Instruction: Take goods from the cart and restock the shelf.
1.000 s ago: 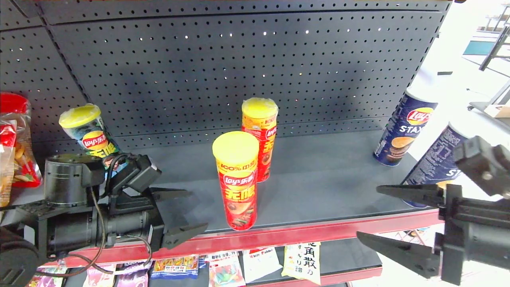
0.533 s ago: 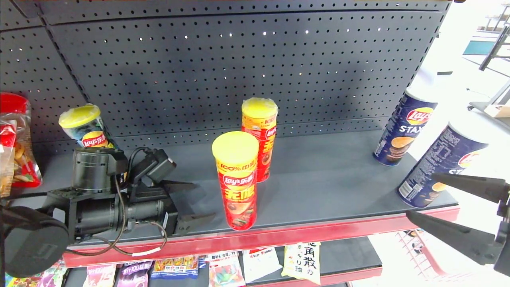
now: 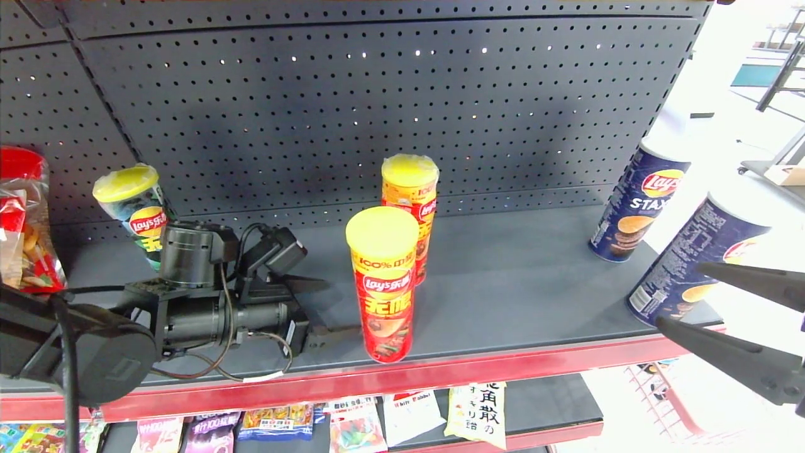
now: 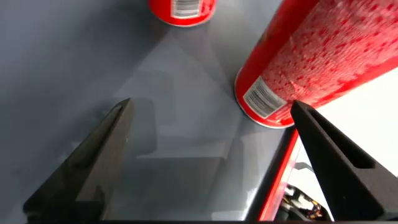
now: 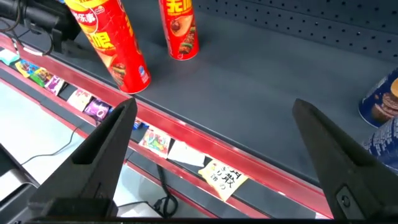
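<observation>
Two red chip cans with yellow lids stand mid-shelf, the front one (image 3: pixel 385 283) near the red edge and the back one (image 3: pixel 409 214) behind it. My left gripper (image 3: pixel 339 306) lies low over the shelf, open, just left of the front can (image 4: pixel 311 56). Its finger (image 3: pixel 336 330) nearer the shelf edge reaches the can's lower side. The back can's base (image 4: pixel 181 9) is farther ahead. My right gripper (image 3: pixel 679 294) is open at the shelf's right end, in front of a blue can (image 3: pixel 692 264) and holding nothing.
A second blue can (image 3: pixel 638 201) stands at the back right, and a green can with a yellow lid (image 3: pixel 141 207) stands at the back left behind my left arm. Snack bags (image 3: pixel 25 233) are at the far left. Packets (image 3: pixel 409 415) fill the lower shelf under the red edge (image 3: pixel 503 362).
My left gripper slid right along the shelf until its finger reached the front red can, which shifted slightly right. My right gripper drew back to the right, uncovering the near blue can.
</observation>
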Robot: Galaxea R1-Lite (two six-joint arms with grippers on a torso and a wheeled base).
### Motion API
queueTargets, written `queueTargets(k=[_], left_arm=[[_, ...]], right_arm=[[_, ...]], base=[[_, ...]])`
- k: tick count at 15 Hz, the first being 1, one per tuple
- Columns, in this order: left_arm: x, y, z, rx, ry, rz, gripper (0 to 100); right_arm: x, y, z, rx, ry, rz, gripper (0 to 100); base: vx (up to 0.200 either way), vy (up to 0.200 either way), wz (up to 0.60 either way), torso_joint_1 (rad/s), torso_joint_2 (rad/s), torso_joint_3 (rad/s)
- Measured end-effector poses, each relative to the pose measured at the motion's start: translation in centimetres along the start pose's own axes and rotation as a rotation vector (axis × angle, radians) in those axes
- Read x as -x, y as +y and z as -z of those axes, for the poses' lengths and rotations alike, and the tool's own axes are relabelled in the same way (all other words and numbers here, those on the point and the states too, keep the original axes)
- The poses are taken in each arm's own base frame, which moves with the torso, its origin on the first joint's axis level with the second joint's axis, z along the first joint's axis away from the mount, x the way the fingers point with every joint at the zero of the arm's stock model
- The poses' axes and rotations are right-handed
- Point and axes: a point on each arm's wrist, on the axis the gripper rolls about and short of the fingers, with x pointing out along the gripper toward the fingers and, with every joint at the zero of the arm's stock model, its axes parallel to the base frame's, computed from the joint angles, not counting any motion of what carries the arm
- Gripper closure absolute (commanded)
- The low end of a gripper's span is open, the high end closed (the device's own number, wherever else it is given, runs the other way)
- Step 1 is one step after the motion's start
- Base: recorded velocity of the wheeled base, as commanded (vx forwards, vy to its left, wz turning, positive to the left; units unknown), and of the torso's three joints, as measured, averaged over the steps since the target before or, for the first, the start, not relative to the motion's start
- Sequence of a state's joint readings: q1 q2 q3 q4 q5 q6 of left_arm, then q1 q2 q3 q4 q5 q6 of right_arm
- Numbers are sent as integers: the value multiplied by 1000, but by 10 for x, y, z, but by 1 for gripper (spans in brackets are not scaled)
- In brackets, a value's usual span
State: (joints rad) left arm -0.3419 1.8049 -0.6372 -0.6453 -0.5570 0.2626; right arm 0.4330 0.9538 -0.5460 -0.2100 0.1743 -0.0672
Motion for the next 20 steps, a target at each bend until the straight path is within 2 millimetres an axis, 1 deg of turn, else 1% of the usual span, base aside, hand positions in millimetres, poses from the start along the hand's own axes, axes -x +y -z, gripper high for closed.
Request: queueTargets(k=[5,9,16,20], left_arm=[[-6,1,3,5,11,8,0],[-12,-4,3,-2,18,31,0],[-19,-1,1,-5,18,29,0],[-23,3,-3,-11,7,25,0]], right_arm=[[0,-1,0,-2,0,5,0],[0,-1,0,-3,1,5,0],[0,-1,0,-2,-1,5,0],[1,0,0,-1,-3,5,0]], base=[[0,0,0,0,0,0],[0,0,0,0,0,0],[0,0,0,0,0,0],[0,0,0,0,0,0]])
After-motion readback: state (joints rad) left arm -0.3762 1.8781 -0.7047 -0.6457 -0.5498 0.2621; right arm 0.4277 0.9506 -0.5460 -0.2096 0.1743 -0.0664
